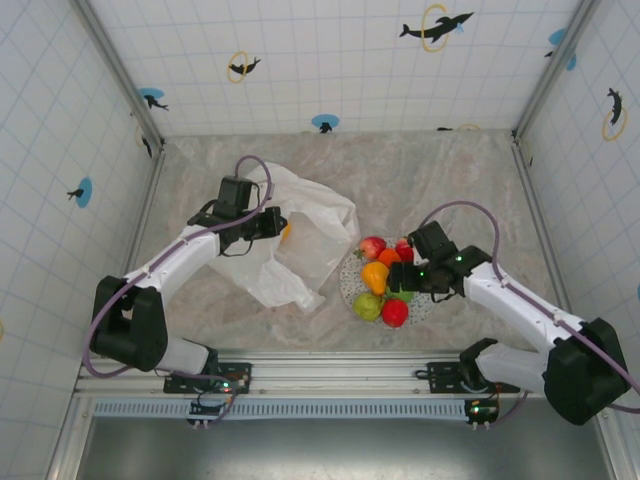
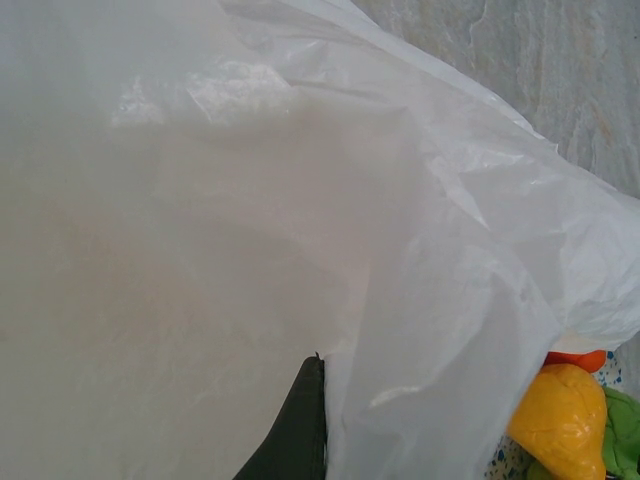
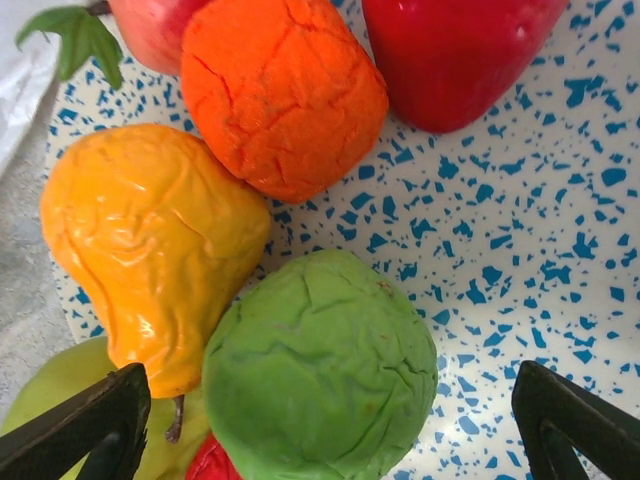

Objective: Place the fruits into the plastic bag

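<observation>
Marbled beige table, walled by white tiled panels. Both arms work over its near half.

Large crinkled white translucent plastic bag: lies left of centre, its right edge just beside the plate. The left gripper sits at the bag's far-left side with its jaws closed. In the left wrist view the film drapes across one dark finger, so I judge it is pinching the bag wall. This is presumably to hold the mouth up and turned toward the fruit. A small orange patch shows at the bag next to that gripper; I cannot tell if it is a piece already inside.

Round white blue-speckled plate: right of the bag, near centre. The fruits sit clustered on it, a short carry from the bag.

Fruits, glossy toy pieces on the plate:
- yellow-orange pear
- green round fruit
- crinkled orange ball
- red fruit on the far side
- pink-red apple with a green leaf
- pale green pear, partly under the yellow one

Right gripper: low over the near side of the plate, jaws spread wide. One finger stands on either side of the green round fruit and touches nothing. I judge it is lined up to take that piece. The yellow-orange pear presses against it, so the left finger has little room.
</observation>
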